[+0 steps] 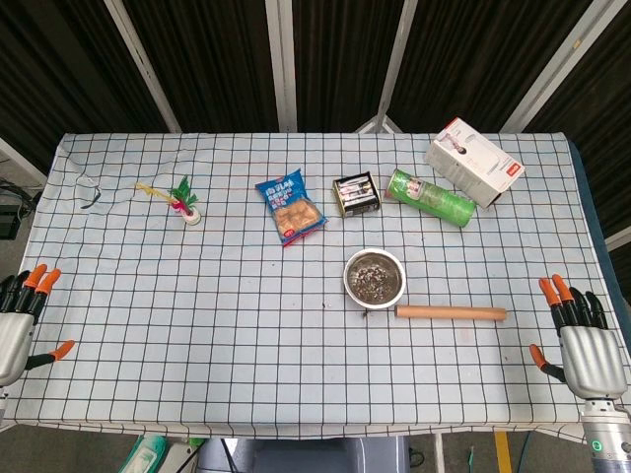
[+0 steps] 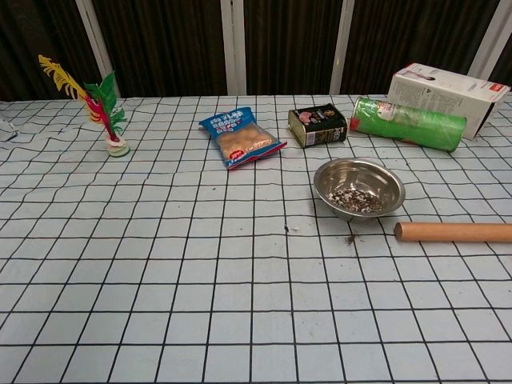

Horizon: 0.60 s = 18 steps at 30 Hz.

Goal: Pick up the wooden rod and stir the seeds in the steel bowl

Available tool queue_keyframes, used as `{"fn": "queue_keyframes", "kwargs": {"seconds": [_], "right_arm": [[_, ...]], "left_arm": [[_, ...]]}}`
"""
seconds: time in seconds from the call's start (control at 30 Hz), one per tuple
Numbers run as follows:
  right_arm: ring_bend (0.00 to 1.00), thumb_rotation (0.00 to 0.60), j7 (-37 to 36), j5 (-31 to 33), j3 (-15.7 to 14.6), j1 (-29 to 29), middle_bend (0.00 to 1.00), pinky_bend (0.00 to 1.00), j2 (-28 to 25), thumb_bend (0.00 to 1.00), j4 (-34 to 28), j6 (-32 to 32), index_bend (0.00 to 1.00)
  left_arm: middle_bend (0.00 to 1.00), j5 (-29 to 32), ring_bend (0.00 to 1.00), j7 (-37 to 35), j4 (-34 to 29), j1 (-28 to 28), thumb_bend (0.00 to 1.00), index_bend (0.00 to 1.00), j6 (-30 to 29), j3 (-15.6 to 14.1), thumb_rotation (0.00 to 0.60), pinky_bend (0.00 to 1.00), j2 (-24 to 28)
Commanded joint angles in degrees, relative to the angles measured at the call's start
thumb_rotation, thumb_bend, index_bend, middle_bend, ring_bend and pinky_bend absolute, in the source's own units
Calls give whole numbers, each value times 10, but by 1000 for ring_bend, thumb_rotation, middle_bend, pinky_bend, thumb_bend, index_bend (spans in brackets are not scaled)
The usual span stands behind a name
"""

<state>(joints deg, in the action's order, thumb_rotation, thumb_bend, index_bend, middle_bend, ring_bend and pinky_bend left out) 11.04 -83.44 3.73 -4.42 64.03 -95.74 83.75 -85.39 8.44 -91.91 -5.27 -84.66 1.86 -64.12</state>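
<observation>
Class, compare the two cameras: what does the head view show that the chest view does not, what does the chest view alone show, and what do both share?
Only the head view shows the left hand and right hand, both open at the table's near corners, holding nothing, and the wooden rod's full length. Only the chest view shows the steel bowl from the side, its inner wall above the seeds, with the rod cut off at the frame's edge. Both show the rod, bowl, snack bag, green can and white box.
</observation>
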Motion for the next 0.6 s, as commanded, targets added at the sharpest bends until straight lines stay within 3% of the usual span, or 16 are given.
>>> {"fn": "queue_keyframes", "kwargs": {"seconds": [0.03,0.6], "right_arm": [[0,600,-3,-7,0,0,0,0,4,342,5,6,0],[0,600,-17,-24,-2,-2,3,0,13,341,0,9,0]], "left_arm": [[0,0,0,-5,1,0,45,0,1,0,600,0,0],[0,7,0,-14,-2,-1,45,0,10,-1,600,0,5]]}}
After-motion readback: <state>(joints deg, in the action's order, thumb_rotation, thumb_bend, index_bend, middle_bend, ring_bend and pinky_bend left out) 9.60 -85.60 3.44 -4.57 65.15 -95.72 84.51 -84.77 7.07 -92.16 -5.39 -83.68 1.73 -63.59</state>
